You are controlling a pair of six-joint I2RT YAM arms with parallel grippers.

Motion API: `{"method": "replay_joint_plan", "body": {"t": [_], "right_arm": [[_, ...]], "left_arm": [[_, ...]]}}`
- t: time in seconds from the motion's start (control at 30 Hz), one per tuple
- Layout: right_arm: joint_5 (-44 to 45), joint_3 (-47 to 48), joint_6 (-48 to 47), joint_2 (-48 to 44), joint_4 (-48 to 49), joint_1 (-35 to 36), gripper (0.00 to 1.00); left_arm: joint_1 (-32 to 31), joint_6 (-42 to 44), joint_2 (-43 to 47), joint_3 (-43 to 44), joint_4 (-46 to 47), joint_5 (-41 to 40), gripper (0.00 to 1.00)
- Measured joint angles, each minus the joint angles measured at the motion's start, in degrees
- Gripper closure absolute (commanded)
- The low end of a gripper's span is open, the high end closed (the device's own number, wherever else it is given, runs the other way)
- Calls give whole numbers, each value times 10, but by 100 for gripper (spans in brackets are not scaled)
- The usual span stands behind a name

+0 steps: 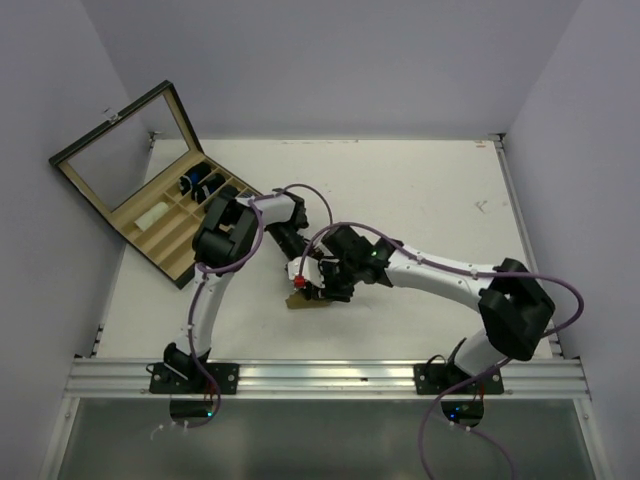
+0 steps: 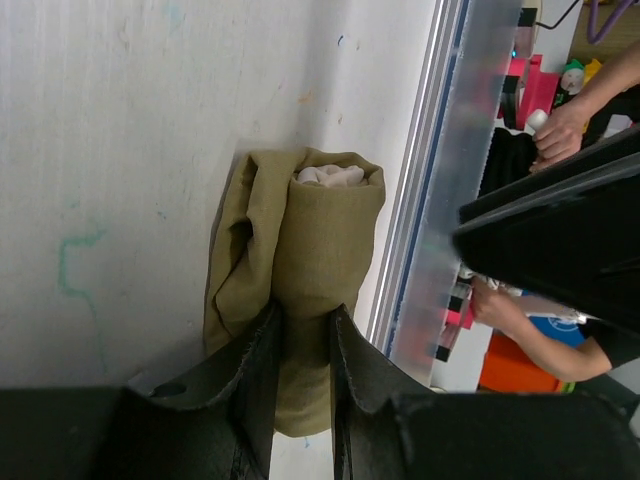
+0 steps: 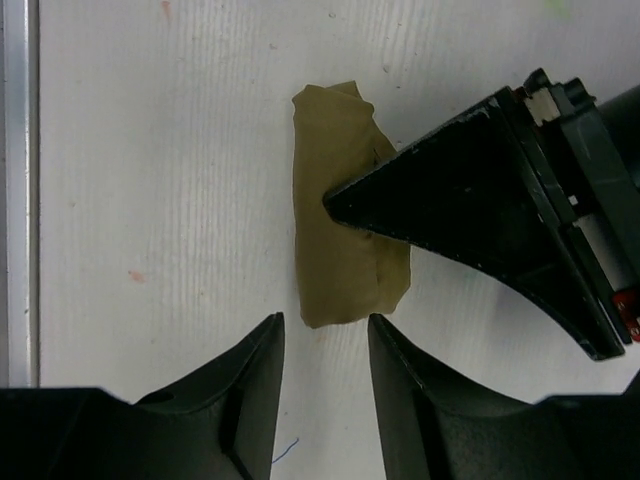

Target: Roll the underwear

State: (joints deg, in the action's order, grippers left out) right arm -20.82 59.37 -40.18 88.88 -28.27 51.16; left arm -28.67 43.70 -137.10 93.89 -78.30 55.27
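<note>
The underwear is an olive-green cloth wound into a short roll with a white lining showing at its far end. It lies on the white table near the front rail. My left gripper is shut on the near end of the roll, one jaw pressing each side. From above, the roll peeks out below the left gripper. My right gripper stands open just short of the roll's end, touching nothing. The left gripper's fingers cross over the roll from the back left.
A wooden compartment box with a raised glass lid sits at the table's back left, holding several dark rolls and a pale one. The aluminium rail runs along the near edge, close to the roll. Both arms crowd the front middle.
</note>
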Motion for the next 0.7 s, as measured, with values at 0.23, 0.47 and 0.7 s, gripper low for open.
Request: {"method": "replay_joint_plan", "body": {"t": [0.23, 0.47, 0.7], "right_arm": [[36, -12, -21, 49, 61, 41, 53], [36, -17, -25, 70, 95, 45, 53], [27, -17, -27, 100, 110, 45, 61]], "left_arm": [[5, 4, -10, 0, -25, -2, 100], [5, 5, -11, -2, -32, -9, 100], [7, 5, -11, -5, -33, -10, 94]]}}
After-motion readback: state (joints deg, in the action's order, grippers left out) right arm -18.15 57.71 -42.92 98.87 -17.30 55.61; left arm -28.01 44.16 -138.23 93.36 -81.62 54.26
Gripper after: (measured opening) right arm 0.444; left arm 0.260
